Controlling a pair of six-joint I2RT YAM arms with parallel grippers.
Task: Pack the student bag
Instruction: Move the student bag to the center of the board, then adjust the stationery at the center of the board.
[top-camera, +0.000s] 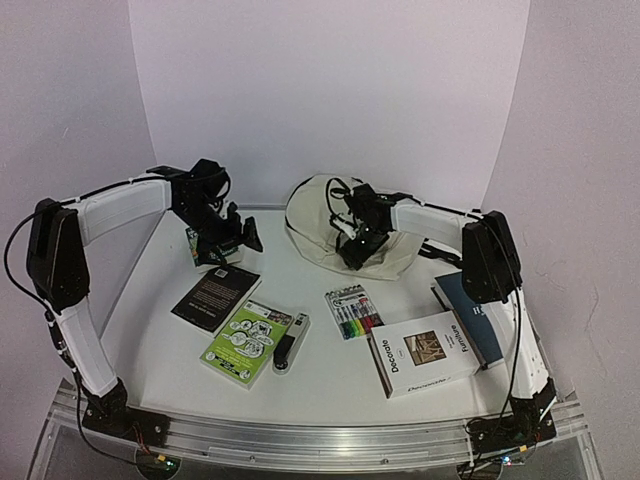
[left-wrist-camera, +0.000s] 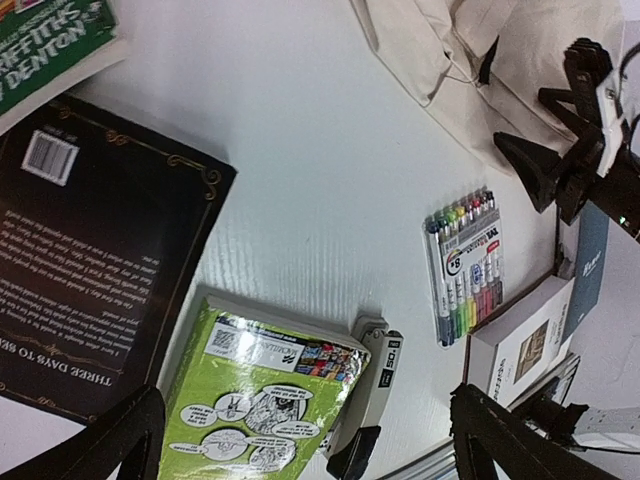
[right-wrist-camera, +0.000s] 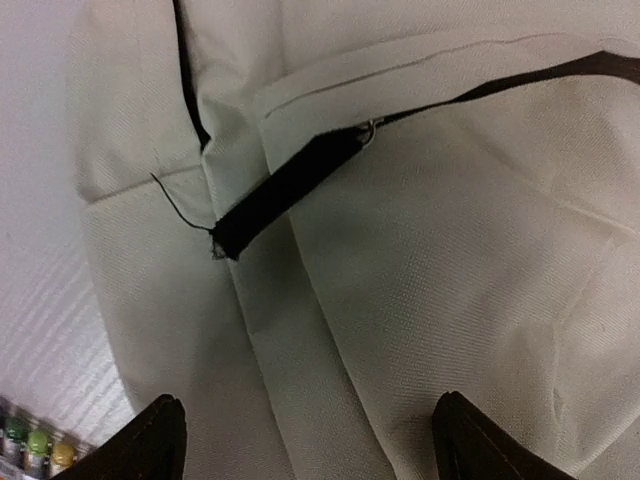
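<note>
The student bag, a cream soft fabric backpack, lies at one o'clock on the white table under our released right claw, our left claw released at eleven o'clock.

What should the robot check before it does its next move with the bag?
1. Right gripper open and empty: ok, its jaws stand wide above the bag.
2. Left gripper open and empty: ok.
3. Bag unzipped: cannot tell; only cloth and a black strap show up close.
4. Things packed: not ok; markers, stapler and white book lie on the table.
5. Markers apart from the bag: ok.
</note>
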